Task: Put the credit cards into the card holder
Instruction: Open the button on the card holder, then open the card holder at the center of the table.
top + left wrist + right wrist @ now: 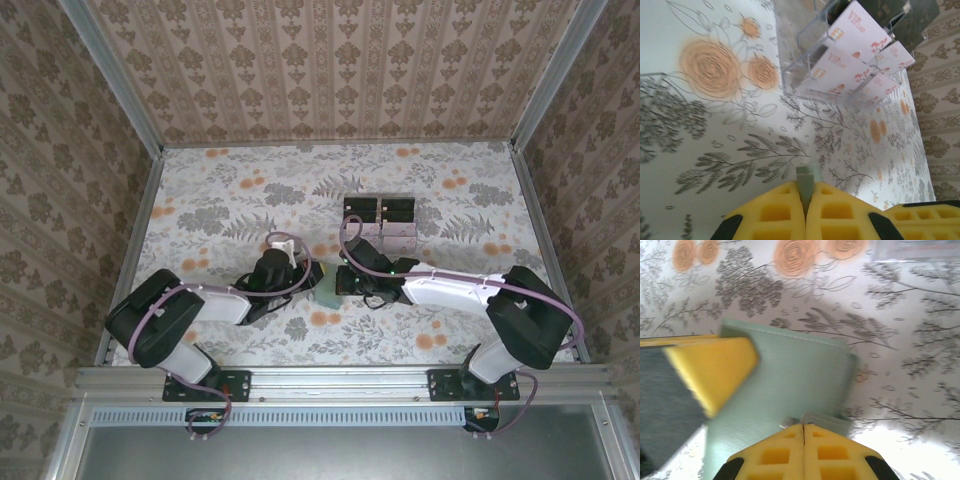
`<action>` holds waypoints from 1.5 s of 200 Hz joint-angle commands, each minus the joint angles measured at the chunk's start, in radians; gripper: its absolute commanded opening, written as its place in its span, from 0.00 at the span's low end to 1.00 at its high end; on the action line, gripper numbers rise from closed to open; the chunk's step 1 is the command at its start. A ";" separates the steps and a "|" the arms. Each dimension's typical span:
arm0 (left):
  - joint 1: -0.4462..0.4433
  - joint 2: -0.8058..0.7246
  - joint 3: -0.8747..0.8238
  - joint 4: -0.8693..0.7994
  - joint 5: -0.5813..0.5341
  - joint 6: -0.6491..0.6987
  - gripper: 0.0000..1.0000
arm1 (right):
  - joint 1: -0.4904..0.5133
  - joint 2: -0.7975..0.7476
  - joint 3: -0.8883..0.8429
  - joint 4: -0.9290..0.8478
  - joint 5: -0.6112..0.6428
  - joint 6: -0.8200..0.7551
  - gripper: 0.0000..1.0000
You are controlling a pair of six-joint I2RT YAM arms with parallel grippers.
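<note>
Yellow pads of my left claw (805, 195) are pinching the card holder (790, 375) by its edge, my right claw (803, 432) clamping its flap, likely floppy. Stiff-looking credit cards (855, 40) are standing in the clear tray (790, 65).

card holder (800, 375): bottom edge cropped | clear tray (790, 75): top cropped

eight credit cards (856, 29), one card holder (800, 375), one clear tray (790, 75)
</note>
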 commanded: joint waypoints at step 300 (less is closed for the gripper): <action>0.024 -0.178 0.151 -0.493 -0.027 0.265 0.76 | -0.027 -0.118 0.041 0.057 -0.146 0.015 0.00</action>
